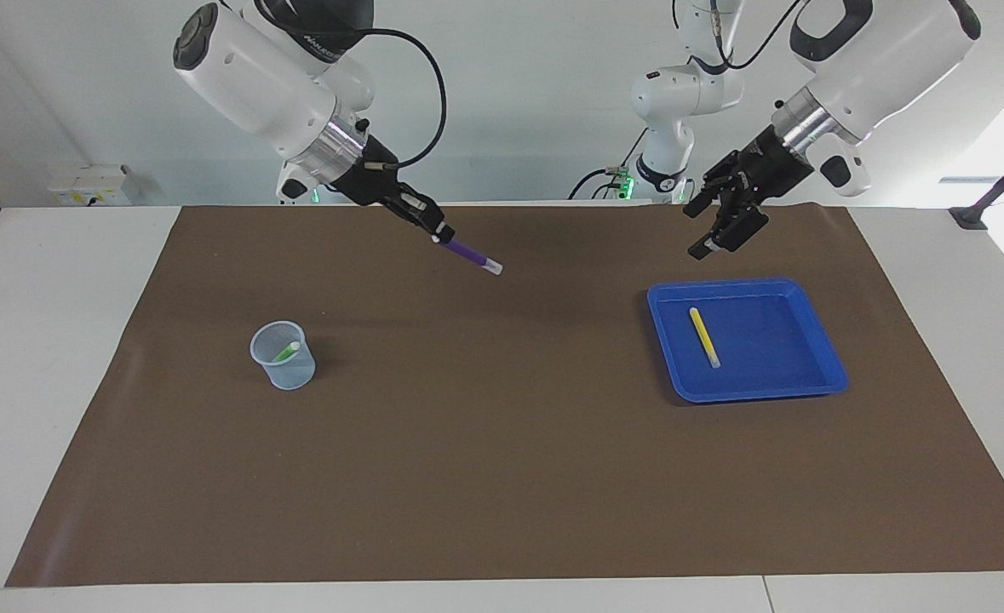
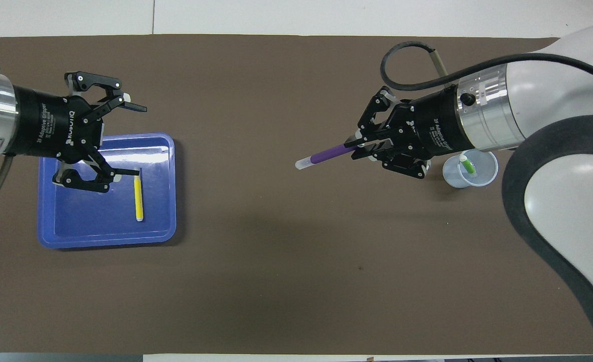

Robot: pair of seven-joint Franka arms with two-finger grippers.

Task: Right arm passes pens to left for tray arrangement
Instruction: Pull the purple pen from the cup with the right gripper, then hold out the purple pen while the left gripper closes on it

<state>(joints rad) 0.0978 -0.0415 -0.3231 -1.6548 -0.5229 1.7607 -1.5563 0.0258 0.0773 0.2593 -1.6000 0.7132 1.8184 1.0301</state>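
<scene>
My right gripper (image 1: 440, 234) (image 2: 354, 147) is shut on the purple pen (image 1: 471, 254) (image 2: 329, 154) and holds it in the air over the brown mat, whitish end pointing toward the table's middle. The yellow pen (image 1: 704, 336) (image 2: 138, 197) lies flat inside the blue tray (image 1: 817, 387) (image 2: 75, 234). A green pen (image 1: 287, 351) (image 2: 468, 164) stands tilted in a small translucent cup (image 1: 283, 356) (image 2: 470, 170). My left gripper (image 1: 717, 228) (image 2: 136, 139) hangs open high over the tray, holding nothing.
A brown mat (image 1: 502, 477) (image 2: 296, 281) covers most of the white table. The cup sits toward the right arm's end, the tray toward the left arm's end. A wall socket box (image 1: 93, 186) stands at the table's edge near the robots.
</scene>
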